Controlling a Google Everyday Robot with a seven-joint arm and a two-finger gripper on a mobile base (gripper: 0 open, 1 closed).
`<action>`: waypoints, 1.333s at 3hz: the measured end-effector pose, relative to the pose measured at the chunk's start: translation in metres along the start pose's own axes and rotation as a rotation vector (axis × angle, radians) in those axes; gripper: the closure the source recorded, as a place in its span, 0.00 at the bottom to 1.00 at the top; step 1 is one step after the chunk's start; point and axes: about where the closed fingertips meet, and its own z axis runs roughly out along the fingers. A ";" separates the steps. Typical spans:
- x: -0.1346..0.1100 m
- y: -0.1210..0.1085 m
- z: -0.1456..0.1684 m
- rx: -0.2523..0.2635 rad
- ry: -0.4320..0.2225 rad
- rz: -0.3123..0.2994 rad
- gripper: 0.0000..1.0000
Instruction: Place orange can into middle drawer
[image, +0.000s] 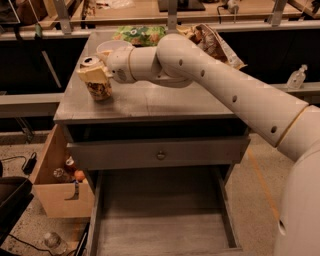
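Claw (94, 76) is clamped around the orange can (100, 91) at the left side of the counter (150, 102), just beside a white bowl (112, 47). Middle drawer (160, 222) sits open down below, far from the can.

The white jointed arm (225, 92) stretches from near right to far left, cream two-finger gripper (95, 76) clamped around the orange-brown can (100, 91).

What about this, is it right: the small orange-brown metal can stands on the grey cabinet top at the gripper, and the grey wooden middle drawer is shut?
No: the camera view shows the middle drawer pulled open. The orange can does stand on the cabinet top, the gripper at its upper part.
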 end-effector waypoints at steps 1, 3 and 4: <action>-0.024 0.022 -0.024 0.011 -0.038 -0.049 1.00; -0.048 0.130 -0.084 0.065 -0.018 -0.119 1.00; -0.011 0.207 -0.087 0.015 0.016 -0.128 1.00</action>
